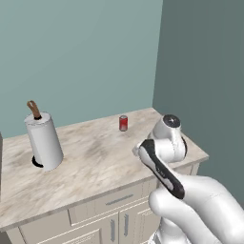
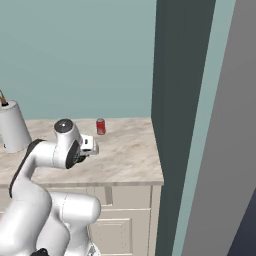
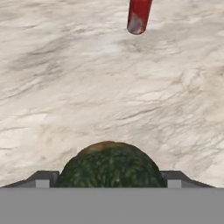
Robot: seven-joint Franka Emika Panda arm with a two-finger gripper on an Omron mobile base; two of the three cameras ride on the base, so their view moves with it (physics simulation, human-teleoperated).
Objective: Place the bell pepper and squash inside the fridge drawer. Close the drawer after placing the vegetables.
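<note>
gripper: jaws set wide, one tip at each flank of the squash, pinching it | squash: dark green, mottled, between the tips, above the counter | can: red, at 12 o'clock from the squash, well apart | paper towel roll: far left of counter

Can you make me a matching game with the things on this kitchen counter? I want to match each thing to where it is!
Things:
1. squash
2. red soda can
3. paper towel roll

Places:
A. standing upright near the back of the counter
B. between the fingers of the gripper
C. on a holder with a brown top, at the counter's left

Pairs: 1-B, 2-A, 3-C
</note>
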